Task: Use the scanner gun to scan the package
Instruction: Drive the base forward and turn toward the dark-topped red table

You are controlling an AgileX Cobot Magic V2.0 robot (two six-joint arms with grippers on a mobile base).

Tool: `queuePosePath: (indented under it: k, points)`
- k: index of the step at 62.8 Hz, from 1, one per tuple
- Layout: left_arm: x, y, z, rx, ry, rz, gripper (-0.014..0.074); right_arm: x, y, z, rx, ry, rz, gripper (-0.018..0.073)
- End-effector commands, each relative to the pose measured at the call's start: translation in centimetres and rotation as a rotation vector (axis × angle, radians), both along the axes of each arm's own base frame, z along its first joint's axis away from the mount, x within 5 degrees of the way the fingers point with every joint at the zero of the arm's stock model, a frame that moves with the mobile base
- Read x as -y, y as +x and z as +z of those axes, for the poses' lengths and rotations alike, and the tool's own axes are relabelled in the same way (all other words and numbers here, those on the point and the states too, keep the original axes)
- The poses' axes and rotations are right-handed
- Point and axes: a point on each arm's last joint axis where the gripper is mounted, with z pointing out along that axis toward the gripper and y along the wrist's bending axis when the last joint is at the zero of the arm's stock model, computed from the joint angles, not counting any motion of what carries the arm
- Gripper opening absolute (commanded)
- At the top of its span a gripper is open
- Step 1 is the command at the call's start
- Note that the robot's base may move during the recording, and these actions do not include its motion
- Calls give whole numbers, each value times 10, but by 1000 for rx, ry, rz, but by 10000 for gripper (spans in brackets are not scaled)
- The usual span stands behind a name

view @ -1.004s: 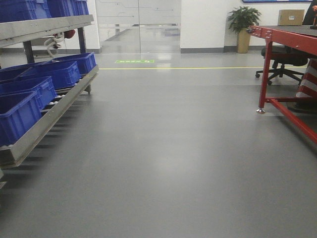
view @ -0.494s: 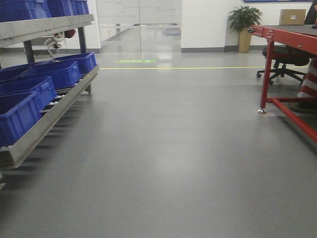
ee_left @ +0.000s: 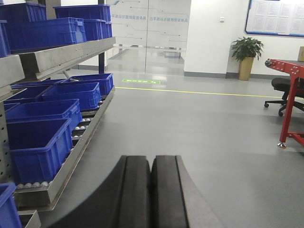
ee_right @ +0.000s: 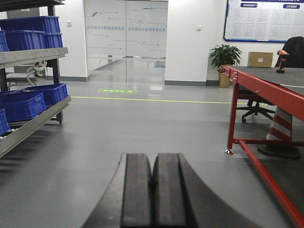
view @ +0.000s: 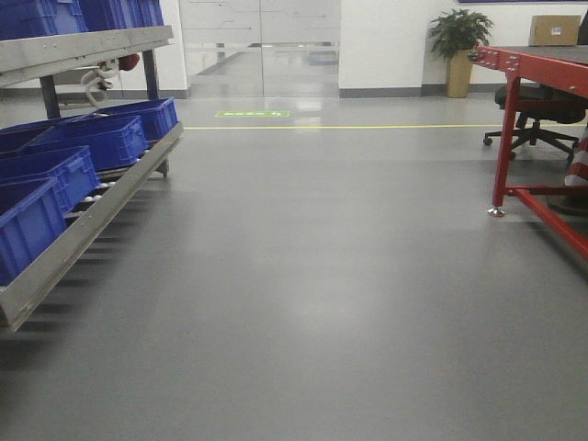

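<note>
My left gripper is shut, its two black pads pressed together with nothing between them, hanging over bare grey floor. My right gripper is shut and empty in the same way. A small orange and black object that looks like the scanner gun stands far off on the red table, well ahead and to the right of both grippers. The package is out of view.
A metal rack with blue bins runs along the left. The red table stands to the right, with an office chair and a striped cone under it. A large cardboard box is on the red table, and a potted plant and glass doors are at the far wall.
The front view has advanced along the floor: the blue-bin rack slid left and the red table slid right toward the frame edges.
</note>
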Motion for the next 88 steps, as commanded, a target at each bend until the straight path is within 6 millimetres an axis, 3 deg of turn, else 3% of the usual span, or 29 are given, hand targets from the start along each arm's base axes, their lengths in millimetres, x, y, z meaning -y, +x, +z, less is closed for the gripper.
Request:
queuePosePath:
  k: [1,88]
  points:
    - [0,-1,3,27,-11,-8,-111,0,0,2,19,-8,-2,-168]
    - [0,-1,3,27,-11,-6,-111,0,0,2,19,-8,-2,-168]
